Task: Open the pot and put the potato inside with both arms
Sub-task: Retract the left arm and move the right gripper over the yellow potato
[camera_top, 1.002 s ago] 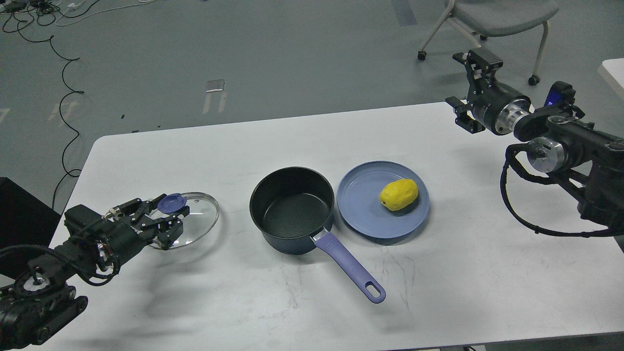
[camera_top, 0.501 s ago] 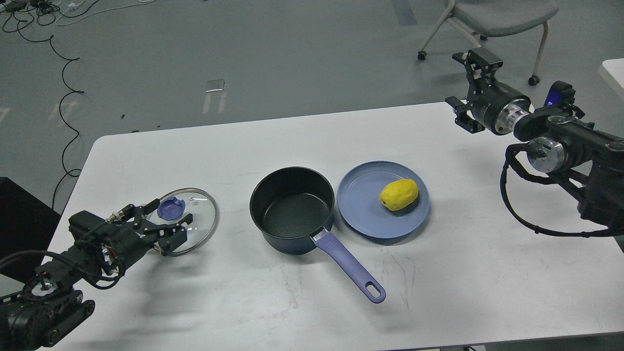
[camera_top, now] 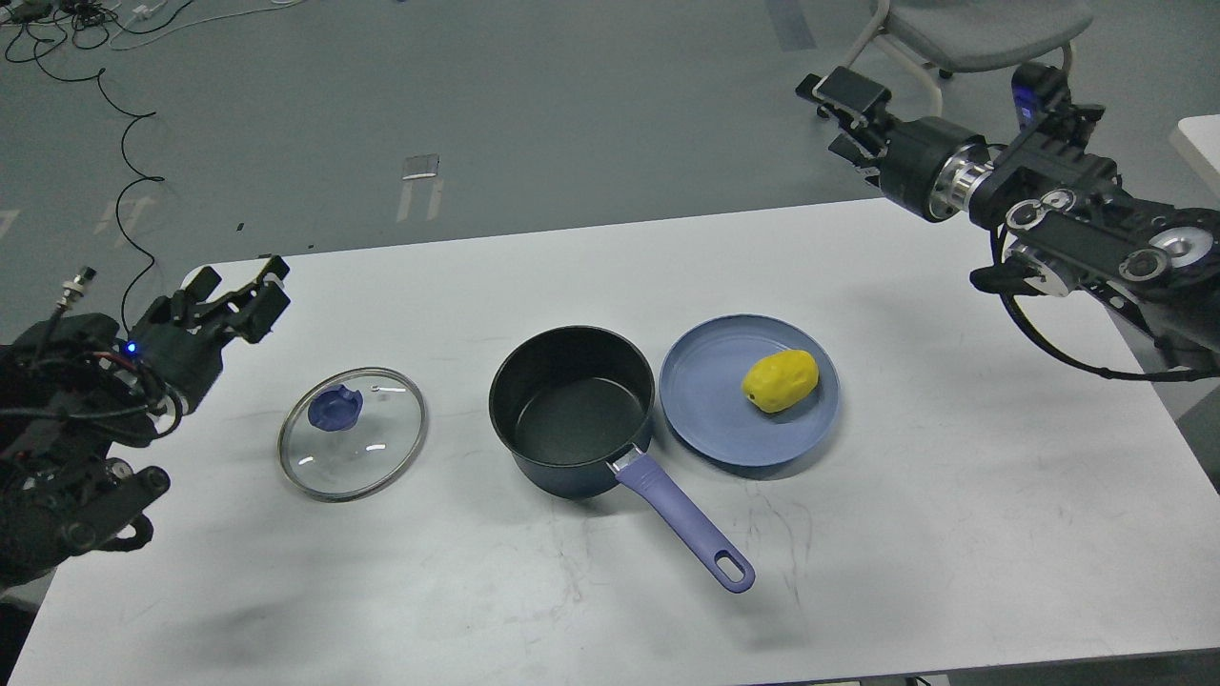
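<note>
Both arms are showing a change from half a second ago. Your left gripper (camera_top: 238,291) has let go of the lid (camera_top: 353,433) and pulled up to the left edge of the frame; its fingers are standing apart, holding nothing. The lid is lying flat on the table (camera_top: 953,495), purple knob (camera_top: 335,410) up, left of the pot (camera_top: 572,410) and not touching it. Your right gripper (camera_top: 843,105) has swung up and leftward in the upper right of the frame, hanging past the table's far edge; its fingers are standing apart, holding nothing.

Nothing else is shifting: the pot is sitting open at centre, handle (camera_top: 686,519) pointing lower right. The potato (camera_top: 781,380) is resting on the blue plate (camera_top: 705,419), which is just beside the pot's right side.

Room: bare tabletop is lying along the near edge and right of the plate. No readable writing is showing anywhere.
</note>
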